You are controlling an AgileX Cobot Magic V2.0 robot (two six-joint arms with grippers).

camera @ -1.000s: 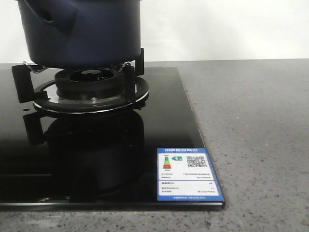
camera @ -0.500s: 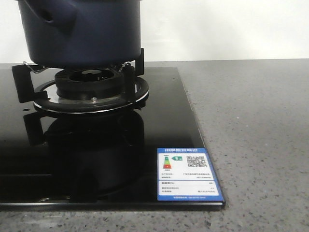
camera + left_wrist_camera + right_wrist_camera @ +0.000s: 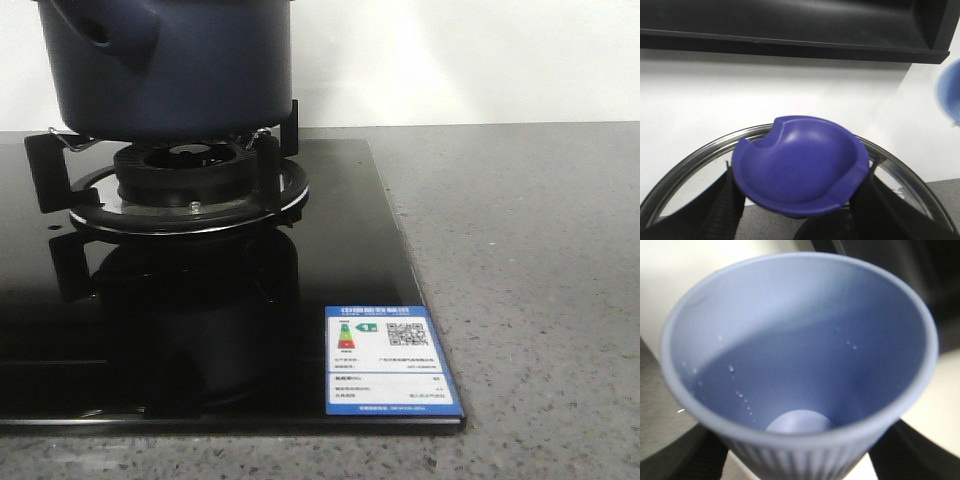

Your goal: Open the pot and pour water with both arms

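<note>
cup (image 3: 800,340): pale blue, ribbed outer wall, mouth open toward the wrist camera | inside: small droplets on the wall, pale round base visible | right gripper: dark fingers (image 3: 695,457) flank the cup on both sides, closed against it

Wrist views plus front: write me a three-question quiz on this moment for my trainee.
1. True or false: the pot sits on the burner stand.
2. The left wrist view shows a lid with a knob of which colour? A) red B) purple-blue C) green
3. What fills the right wrist view?

Key: 1 true. 2 B. 3 A pale blue ribbed cup, with droplets inside.
</note>
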